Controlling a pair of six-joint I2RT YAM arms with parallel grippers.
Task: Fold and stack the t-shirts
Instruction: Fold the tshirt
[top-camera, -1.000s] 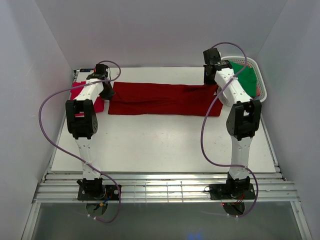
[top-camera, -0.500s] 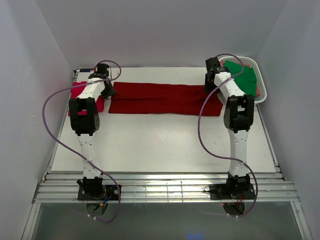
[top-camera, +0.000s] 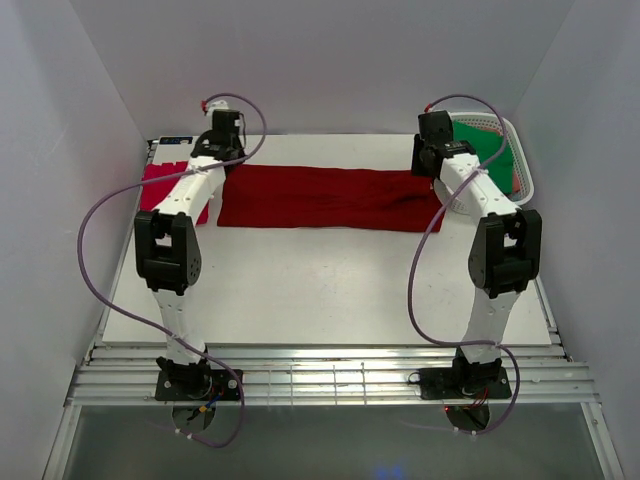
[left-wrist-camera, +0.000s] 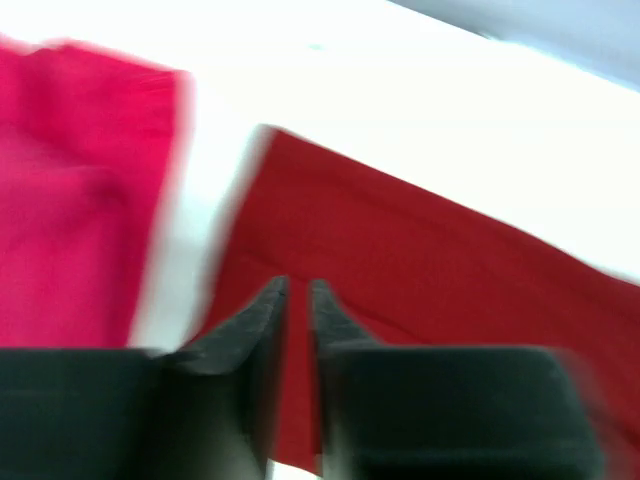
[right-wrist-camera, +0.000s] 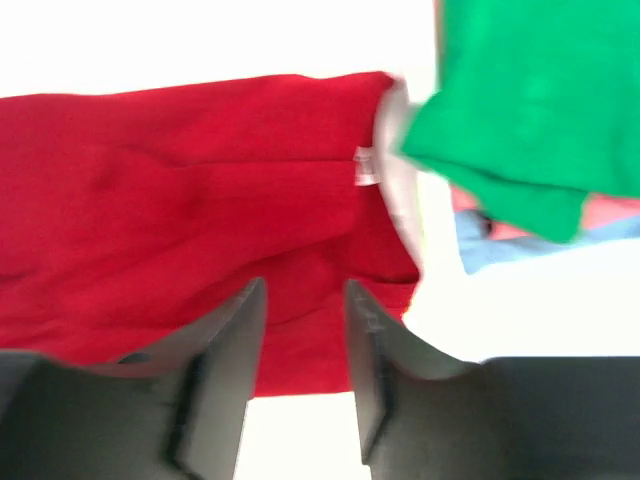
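- At the far left of the white bench (top-camera: 320, 290) we see the brighter pinkish-red t-shirt (top-camera: 165, 185). It lies flat as a folded block near the left edge.
- The left tool (left-wrist-camera: 297, 290) stands over the left end of the dark red t-shirt (top-camera: 320, 197). Its fingers are a narrow slit apart and grip nothing, and red cloth shows through the gap. The wrist view is blurred, but the tips are well above the cloth.
- The dark red t-shirt stretches as a long band across the far half of the bench, between the two arms. A strip of bare bench separates its left end from the pinkish-red shirt just beside it.
- The right tool (right-wrist-camera: 303, 295) stands over the right end of that band, fingers plainly apart and empty.
- At the far right corner, the green t-shirt (top-camera: 490, 150) lies in the white slotted basket (top-camera: 522, 165). In the wrist view its edge lies near the dark red shirt's end, with blue and pink cloth under it.
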